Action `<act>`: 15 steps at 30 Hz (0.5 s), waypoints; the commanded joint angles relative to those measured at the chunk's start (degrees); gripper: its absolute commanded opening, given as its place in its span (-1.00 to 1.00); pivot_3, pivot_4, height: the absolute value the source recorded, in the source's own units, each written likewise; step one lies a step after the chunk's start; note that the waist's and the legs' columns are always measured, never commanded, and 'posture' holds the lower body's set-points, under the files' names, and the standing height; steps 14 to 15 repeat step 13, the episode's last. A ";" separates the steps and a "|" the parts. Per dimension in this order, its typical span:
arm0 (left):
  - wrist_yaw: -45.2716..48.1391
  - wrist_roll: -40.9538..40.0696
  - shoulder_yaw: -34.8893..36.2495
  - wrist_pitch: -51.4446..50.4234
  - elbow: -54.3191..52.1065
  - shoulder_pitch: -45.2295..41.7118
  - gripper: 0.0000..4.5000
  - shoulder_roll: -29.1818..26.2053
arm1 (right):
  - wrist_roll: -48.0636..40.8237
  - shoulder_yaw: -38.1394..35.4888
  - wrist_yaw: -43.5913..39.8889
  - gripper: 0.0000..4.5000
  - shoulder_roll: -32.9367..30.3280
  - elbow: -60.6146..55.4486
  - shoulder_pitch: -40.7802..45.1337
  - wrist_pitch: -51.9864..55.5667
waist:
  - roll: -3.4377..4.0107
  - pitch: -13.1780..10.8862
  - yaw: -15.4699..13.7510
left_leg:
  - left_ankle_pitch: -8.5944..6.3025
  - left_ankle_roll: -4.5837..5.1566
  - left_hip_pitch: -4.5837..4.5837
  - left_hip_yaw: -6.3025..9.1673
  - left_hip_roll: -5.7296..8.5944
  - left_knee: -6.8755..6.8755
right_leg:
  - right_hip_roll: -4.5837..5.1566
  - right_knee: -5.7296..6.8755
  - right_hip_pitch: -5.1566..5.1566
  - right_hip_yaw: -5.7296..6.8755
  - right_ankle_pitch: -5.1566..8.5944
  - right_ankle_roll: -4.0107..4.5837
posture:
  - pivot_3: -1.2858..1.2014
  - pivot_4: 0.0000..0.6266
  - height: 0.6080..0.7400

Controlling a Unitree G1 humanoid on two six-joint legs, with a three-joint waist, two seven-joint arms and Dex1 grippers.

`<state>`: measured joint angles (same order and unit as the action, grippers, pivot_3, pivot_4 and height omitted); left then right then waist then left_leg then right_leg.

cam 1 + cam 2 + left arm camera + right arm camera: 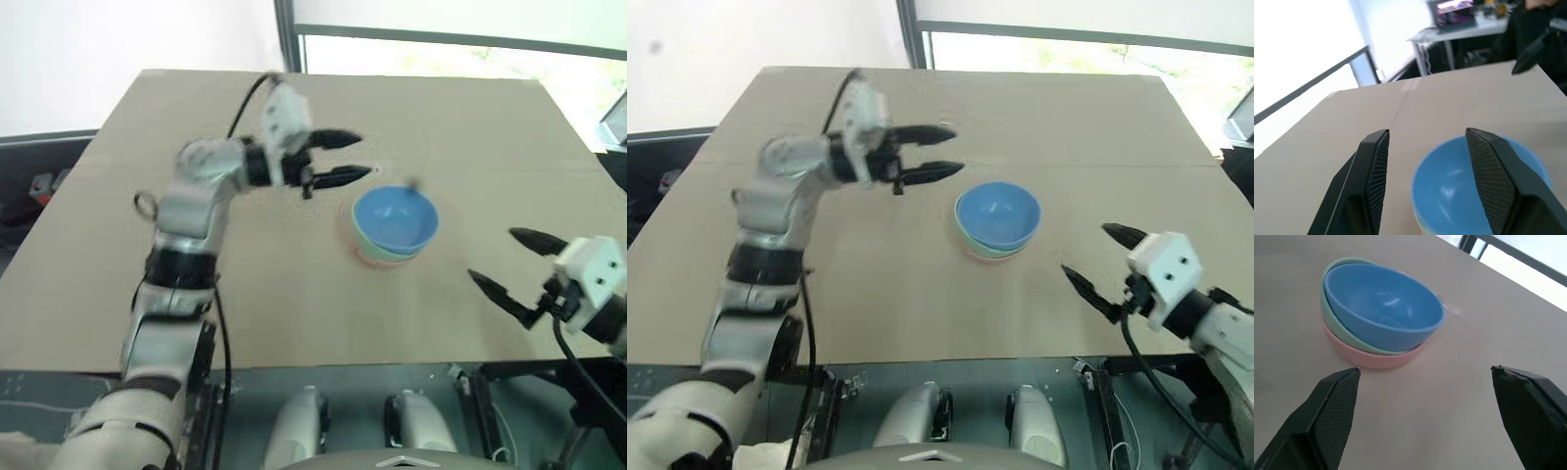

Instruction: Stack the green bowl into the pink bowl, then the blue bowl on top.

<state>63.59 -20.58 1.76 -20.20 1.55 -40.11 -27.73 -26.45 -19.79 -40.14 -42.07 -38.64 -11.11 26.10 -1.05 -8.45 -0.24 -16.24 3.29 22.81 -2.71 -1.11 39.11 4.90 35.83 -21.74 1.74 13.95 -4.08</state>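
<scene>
The three bowls stand nested in the middle of the table: the blue bowl (395, 218) on top, tilted a little, the green bowl (1332, 312) under it, the pink bowl (1371, 359) at the bottom. My left gripper (355, 157) hovers just left of the stack and a bit farther back, open, with nothing between its fingers (1371, 171). My right gripper (507, 259) stands wide open and empty near the table's front right edge, apart from the bowls.
The tan table (294, 294) spreads around the stack. A window frame (286, 34) rises behind its far edge. A desk with a monitor (1454, 12) stands beyond the table in the left wrist view.
</scene>
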 commanded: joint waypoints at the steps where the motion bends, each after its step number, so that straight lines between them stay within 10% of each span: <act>1: -4.36 -4.64 4.42 -5.63 -12.24 9.70 0.69 -2.24 | -0.31 2.66 -6.70 1.00 -1.96 5.74 1.22 -3.51 | -0.06 -0.03 -0.44 | 0.00 0.00 0.01 0.01 -0.01 0.00 | 0.00 0.00 0.00 0.01 0.00 0.00 | 0.03 -0.52 1.00; 3: -7.04 -3.79 5.35 -6.02 -17.03 16.82 0.98 -3.31 | 0.96 3.07 -7.63 1.00 -2.16 9.02 2.75 -5.70 | -0.05 -0.04 -0.76 | 0.00 0.00 0.06 0.08 -0.01 0.01 | 0.01 -0.02 0.00 0.09 0.00 0.00 | 0.03 -0.52 1.00; 15: -8.52 -8.76 17.62 -5.30 -28.97 42.88 0.98 -9.62 | -0.77 -6.62 -15.58 1.00 -7.29 14.12 -2.74 -6.43 | -0.02 -0.02 -0.93 | -0.01 -0.03 -0.14 0.08 -0.01 0.05 | 0.13 -0.01 0.14 0.07 0.02 0.06 | 0.03 -0.52 1.00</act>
